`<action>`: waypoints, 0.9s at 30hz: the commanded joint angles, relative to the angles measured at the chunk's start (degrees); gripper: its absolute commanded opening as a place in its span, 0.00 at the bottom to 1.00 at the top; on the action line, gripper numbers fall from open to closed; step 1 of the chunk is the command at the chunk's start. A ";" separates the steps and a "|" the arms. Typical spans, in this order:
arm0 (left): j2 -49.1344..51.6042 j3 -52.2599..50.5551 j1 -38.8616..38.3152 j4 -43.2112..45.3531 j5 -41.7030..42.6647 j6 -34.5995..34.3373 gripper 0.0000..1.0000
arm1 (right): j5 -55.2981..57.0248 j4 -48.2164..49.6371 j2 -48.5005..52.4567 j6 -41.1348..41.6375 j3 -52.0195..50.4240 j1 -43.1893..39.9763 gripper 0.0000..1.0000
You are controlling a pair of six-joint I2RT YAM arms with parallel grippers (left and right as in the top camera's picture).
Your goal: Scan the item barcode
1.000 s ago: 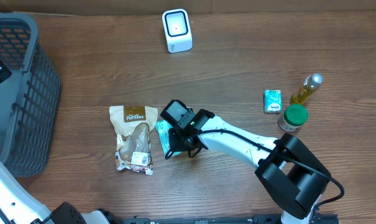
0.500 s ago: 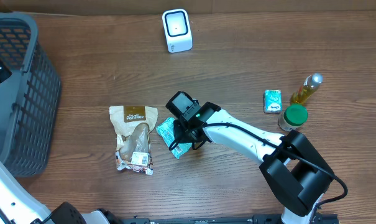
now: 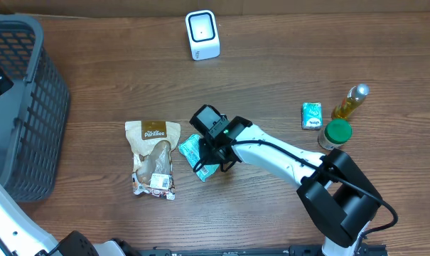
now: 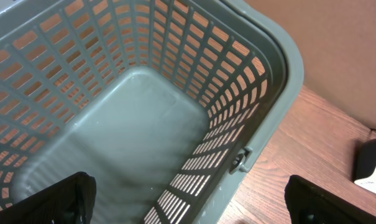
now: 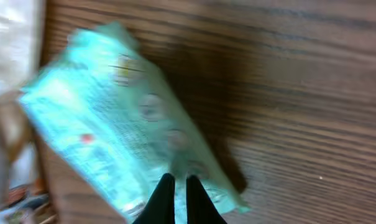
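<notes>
right end effector (image 5: 178, 183): clenched at teal packet (image 5: 113, 124) edge, hold unclear | left end effector (image 4: 194, 200): released | packet: likely light, soft, crinkly, slippery; pinch a sealed end

On the table (image 3: 271, 57), the scanner (image 3: 202, 34) stands at twelve o'clock and the basket (image 3: 55, 78) at nine. Near the centre, a packet (image 3: 190, 151) lies just at three o'clock of a pouch (image 3: 154, 158). A small box (image 3: 312, 115), a bottle (image 3: 350, 102) and a jar (image 3: 337, 133) cluster at three o'clock.
</notes>
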 commanded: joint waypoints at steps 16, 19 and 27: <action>0.24 -0.33 -0.11 0.20 0.66 -0.35 1.00 | -2.95 6.93 -1.97 -4.44 6.86 1.64 0.33; 0.24 -0.33 -0.11 0.22 0.66 -0.35 1.00 | -2.95 6.82 -1.09 -4.42 6.82 1.86 0.32; 0.24 -0.33 -0.11 0.22 0.66 -0.35 1.00 | 1.97 5.86 4.11 -4.37 6.64 1.84 0.23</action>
